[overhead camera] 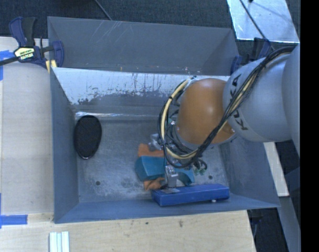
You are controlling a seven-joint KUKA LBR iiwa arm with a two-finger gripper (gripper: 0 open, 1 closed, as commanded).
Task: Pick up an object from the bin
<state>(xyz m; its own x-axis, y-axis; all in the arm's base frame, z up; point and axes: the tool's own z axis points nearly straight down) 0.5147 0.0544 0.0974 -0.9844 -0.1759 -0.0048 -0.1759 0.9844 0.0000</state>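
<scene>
1. The grey metal bin point(65, 156) has sloping walls and a scuffed floor. The arm point(264, 104) comes in from 3 o'clock and bends down over the floor's 5 o'clock part.
2. The rounded orange cover point(201, 114) sits at the arm's wrist. Black and yellow cables point(167, 114) loop around the cover's 9 o'clock side and run down toward the tool.
3. The gripper point(172, 180) is low in the bin, at 5 o'clock from the floor's middle, with its tip in a small cluster of things.
4. I cannot tell whether the gripper is released, clenched or grasping anything. The wrist and cables hide most of it, and no thing shows plainly within its grasp.
5. The teal block point(149, 167), a chunky squarish piece, is nearest to the tool. It lies just beside the gripper, at the gripper's 9 o'clock, and seems to touch it.
6. The blue bar point(193, 195), long and flat, lies along the foot of the bin's 6 o'clock wall. It is right at the gripper's 6 o'clock, and its left end is under the tip.
7. An orange scrap point(147, 151) pokes out at the teal block's 12 o'clock. A second orange piece point(153, 185) lies at the block's 6 o'clock, touching the blue bar's left end.
8. A black oval pad point(87, 136) lies alone at the floor's 9 o'clock, well apart from the cluster and the gripper.
</scene>
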